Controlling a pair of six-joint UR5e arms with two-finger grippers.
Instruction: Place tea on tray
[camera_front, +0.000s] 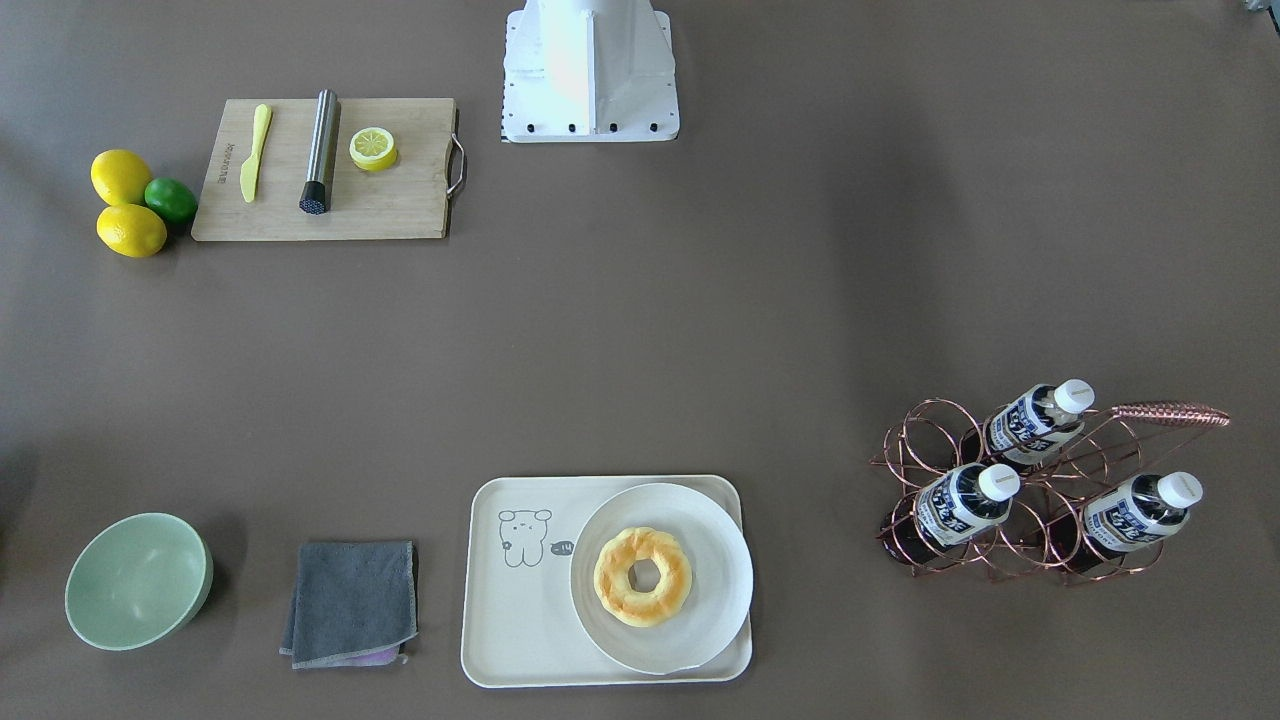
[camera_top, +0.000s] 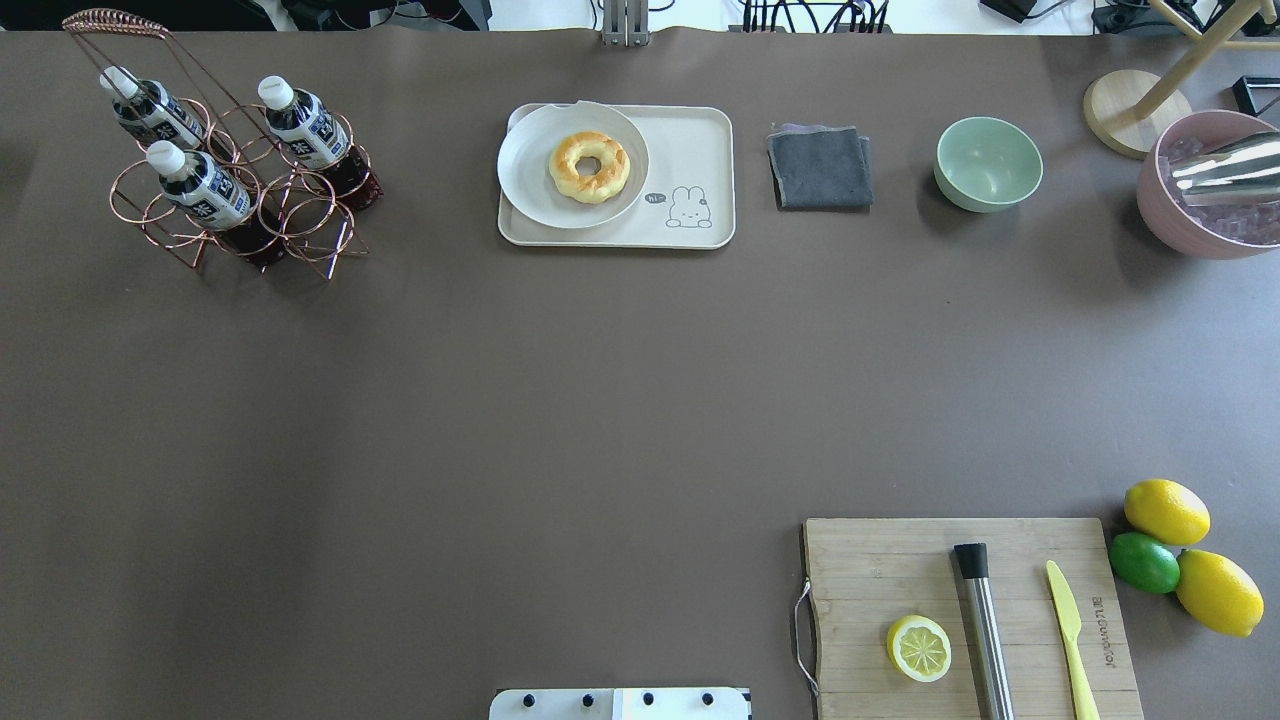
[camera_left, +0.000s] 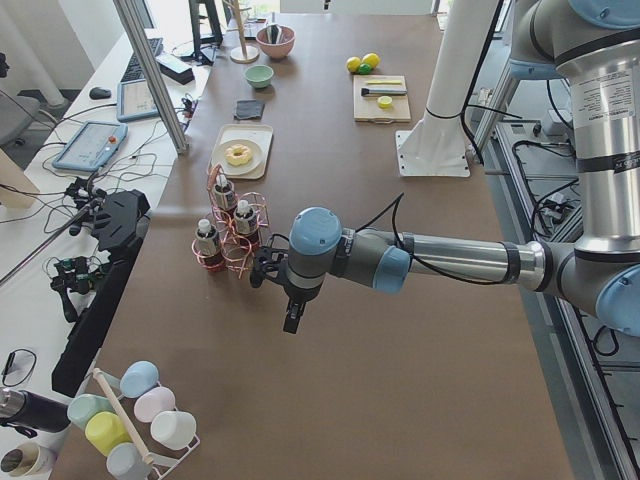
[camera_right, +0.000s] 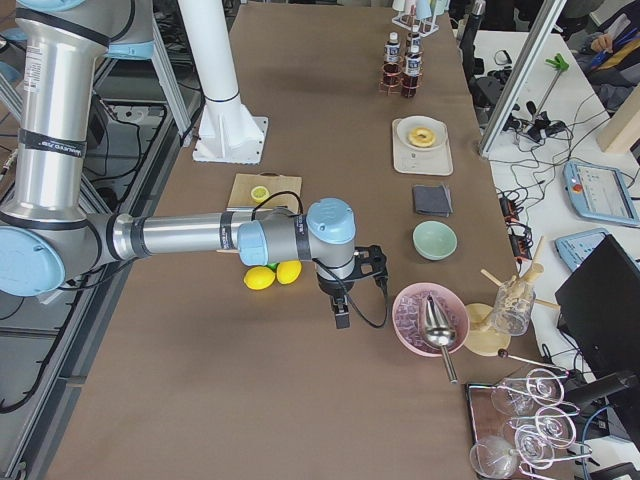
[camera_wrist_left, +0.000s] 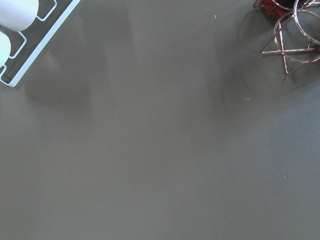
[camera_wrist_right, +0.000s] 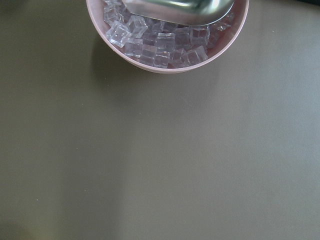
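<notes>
Three tea bottles stand tilted in a copper wire rack (camera_front: 925, 440): one (camera_front: 962, 505), a second (camera_front: 1035, 420) and a third (camera_front: 1140, 512); they also show in the overhead view (camera_top: 200, 187). The cream tray (camera_front: 520, 620) (camera_top: 690, 140) holds a round plate (camera_front: 715, 545) with a doughnut (camera_front: 642, 576). My left gripper (camera_left: 293, 318) shows only in the exterior left view, hanging above bare table near the rack. My right gripper (camera_right: 342, 318) shows only in the exterior right view, near the pink ice bowl (camera_right: 430, 318). I cannot tell whether either is open or shut.
A wooden cutting board (camera_top: 900, 560) carries a lemon half (camera_top: 919, 647), a steel muddler (camera_top: 985, 625) and a yellow knife (camera_top: 1070, 630). Lemons and a lime (camera_top: 1144, 562) lie beside it. A grey cloth (camera_top: 820, 166) and green bowl (camera_top: 988, 163) sit right of the tray.
</notes>
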